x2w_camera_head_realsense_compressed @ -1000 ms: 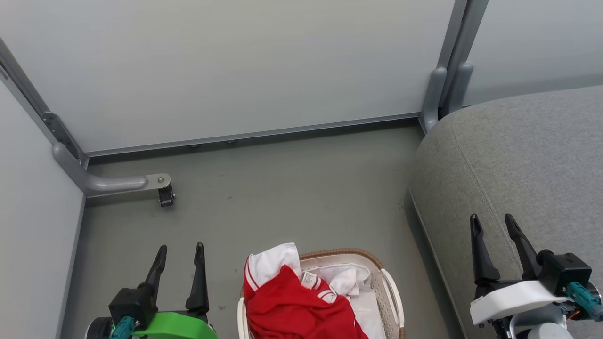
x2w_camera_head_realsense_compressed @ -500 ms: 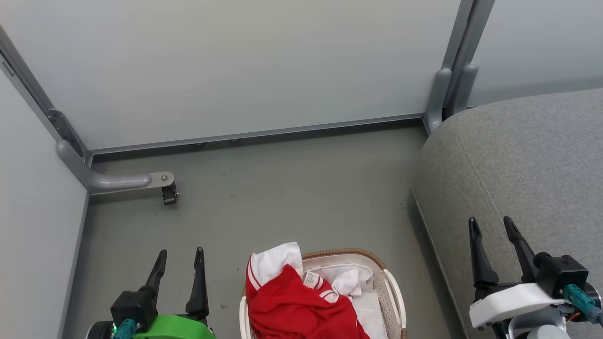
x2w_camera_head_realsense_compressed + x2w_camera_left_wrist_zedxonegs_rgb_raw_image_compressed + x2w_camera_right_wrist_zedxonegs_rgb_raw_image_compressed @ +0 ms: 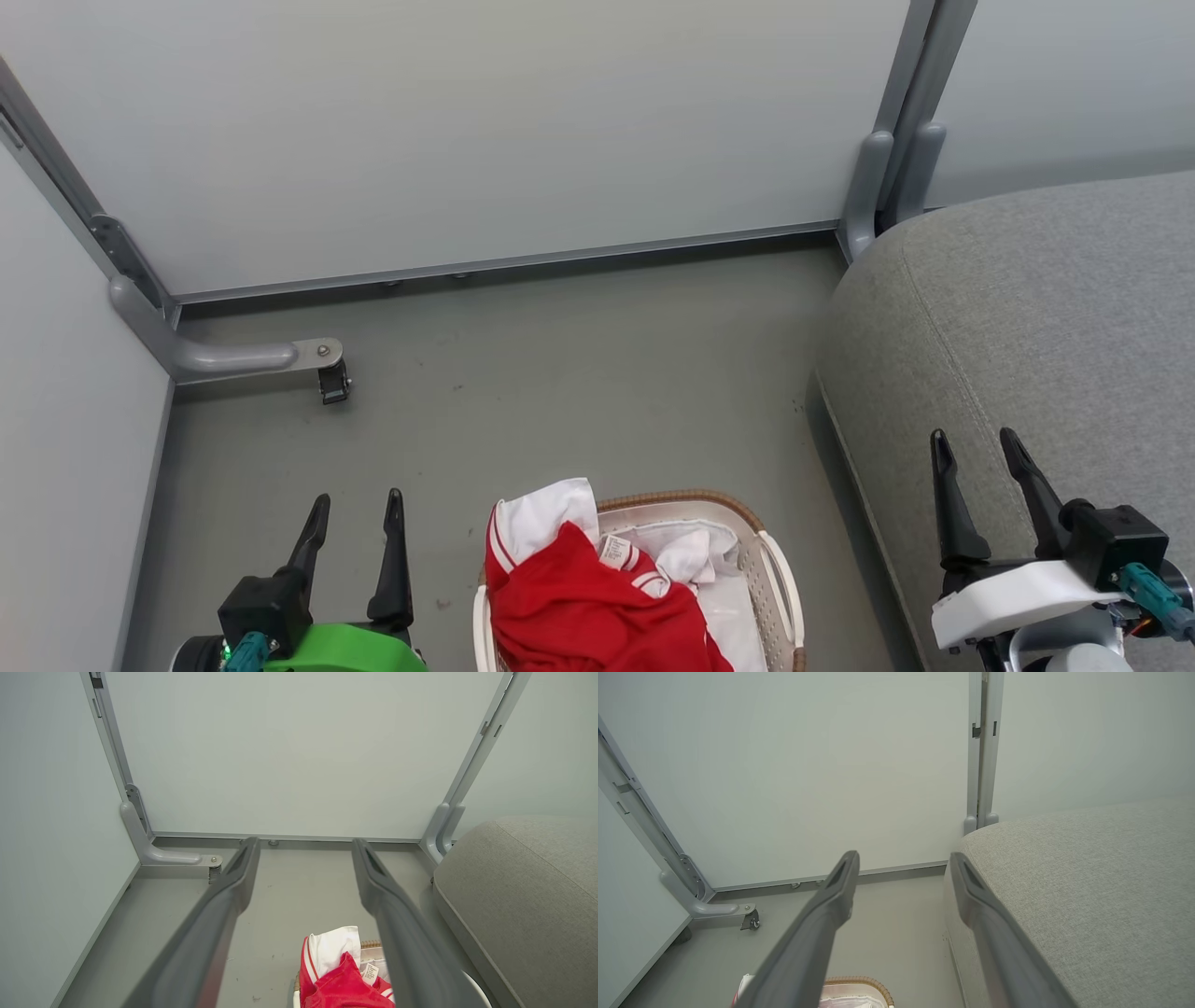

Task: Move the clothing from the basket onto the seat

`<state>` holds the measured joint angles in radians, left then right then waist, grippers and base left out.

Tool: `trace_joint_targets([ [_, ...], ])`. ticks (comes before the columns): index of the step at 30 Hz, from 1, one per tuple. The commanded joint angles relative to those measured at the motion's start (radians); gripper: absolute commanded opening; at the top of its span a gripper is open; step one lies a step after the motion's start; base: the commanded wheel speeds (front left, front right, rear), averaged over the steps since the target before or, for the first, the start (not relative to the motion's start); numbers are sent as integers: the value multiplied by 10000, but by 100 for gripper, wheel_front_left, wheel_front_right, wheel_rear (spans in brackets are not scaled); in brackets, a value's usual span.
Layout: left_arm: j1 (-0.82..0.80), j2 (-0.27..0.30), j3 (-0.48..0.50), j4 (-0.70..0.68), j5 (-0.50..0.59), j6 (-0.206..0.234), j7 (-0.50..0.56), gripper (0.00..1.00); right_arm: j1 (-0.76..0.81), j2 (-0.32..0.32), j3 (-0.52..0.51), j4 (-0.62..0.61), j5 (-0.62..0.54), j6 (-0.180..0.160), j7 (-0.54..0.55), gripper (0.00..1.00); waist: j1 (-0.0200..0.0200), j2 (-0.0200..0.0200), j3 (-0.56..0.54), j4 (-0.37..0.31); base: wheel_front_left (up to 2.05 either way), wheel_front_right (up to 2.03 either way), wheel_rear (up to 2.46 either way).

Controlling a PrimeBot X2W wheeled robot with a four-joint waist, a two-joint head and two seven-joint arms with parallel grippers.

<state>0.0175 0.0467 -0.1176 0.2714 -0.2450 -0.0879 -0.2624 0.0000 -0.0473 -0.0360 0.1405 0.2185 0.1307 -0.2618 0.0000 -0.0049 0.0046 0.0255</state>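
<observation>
Lying heaped in the basket [image 3: 780,583] on the floor, near and between both arms, the clothing [image 3: 579,607] sits left of the seat [image 3: 1027,308], while the left gripper [image 3: 358,502] and right gripper [image 3: 973,439] hang spread wide, empty.

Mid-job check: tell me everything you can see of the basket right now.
The basket is a small oval tub of cream plastic with perforated walls, a looped side handle and a brown woven-look rim. It stands upright on the grey floor, cut off by the head view's bottom edge, left of the seat with a gap between. A white liner lies inside, and red-and-white clothing is heaped in it, spilling over the left rim.
</observation>
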Motion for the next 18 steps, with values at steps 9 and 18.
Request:
trace_joint_targets([
  [9,-168,65,-223,17,175,-76,-38,100,-96,-57,-169,-223,-93,0,-49,100,0,49,313,89,0,0,0],
  [18,-1663,61,-991,309,685,-302,-38,100,-896,-56,-388,-836,-402,0,-49,100,0,49,1824,126,0,0,0],
])
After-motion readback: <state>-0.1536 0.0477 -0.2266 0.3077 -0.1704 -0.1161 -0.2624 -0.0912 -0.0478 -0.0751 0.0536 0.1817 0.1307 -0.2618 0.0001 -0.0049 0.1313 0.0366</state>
